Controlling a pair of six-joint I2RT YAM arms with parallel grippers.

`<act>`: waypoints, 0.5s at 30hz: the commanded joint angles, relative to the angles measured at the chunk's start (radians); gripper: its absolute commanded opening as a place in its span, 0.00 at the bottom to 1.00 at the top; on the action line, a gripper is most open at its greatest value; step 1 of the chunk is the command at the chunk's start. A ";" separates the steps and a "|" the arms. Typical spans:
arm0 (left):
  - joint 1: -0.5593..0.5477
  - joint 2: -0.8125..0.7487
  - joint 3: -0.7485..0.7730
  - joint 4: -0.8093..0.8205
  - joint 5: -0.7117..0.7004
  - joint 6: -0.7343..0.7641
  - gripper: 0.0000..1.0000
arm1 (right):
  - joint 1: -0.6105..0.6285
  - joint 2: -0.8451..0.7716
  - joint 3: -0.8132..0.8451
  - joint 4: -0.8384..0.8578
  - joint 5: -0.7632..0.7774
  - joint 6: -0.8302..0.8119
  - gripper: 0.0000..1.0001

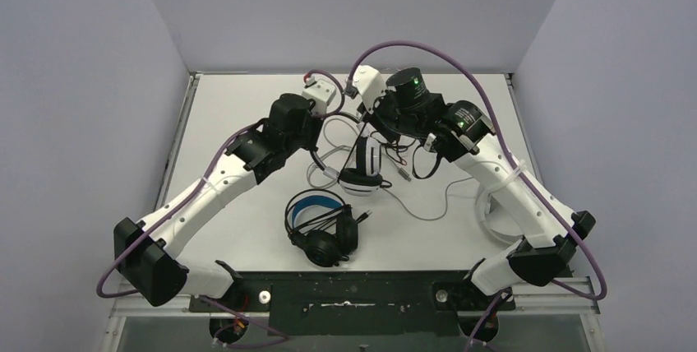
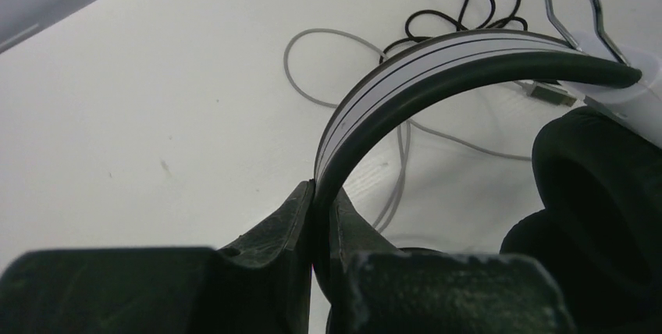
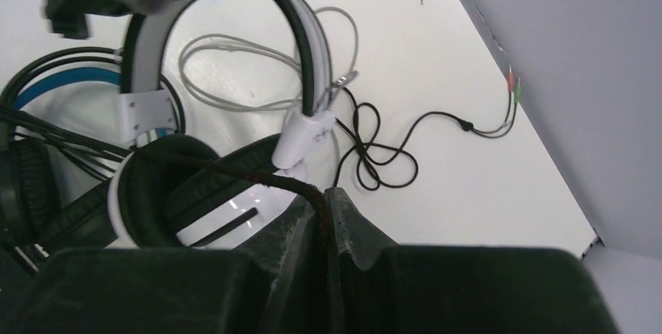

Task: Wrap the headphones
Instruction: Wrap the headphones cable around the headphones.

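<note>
Left fingers [image 2: 273, 225] clamp the white headband [image 2: 421, 69]; right fingers [image 3: 355, 229] pinch a dark braided cable [image 3: 234, 170].

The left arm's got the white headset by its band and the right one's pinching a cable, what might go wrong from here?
Left fingers pinch the white headset by its headband alone; the hanging ear cups might twist it loose.
Right fingers clamp the braided cable; a hard pull could strain it or slip it free.
The grey cable and thin black cord lie looped nearby and may snag.
</note>
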 commanded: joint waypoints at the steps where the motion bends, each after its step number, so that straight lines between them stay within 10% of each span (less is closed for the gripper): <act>1: -0.005 -0.069 0.097 -0.079 0.040 -0.102 0.00 | -0.064 -0.039 -0.027 0.102 0.057 -0.024 0.06; 15: 0.020 -0.123 0.212 -0.307 0.219 -0.307 0.00 | -0.207 -0.085 -0.287 0.288 -0.133 0.070 0.12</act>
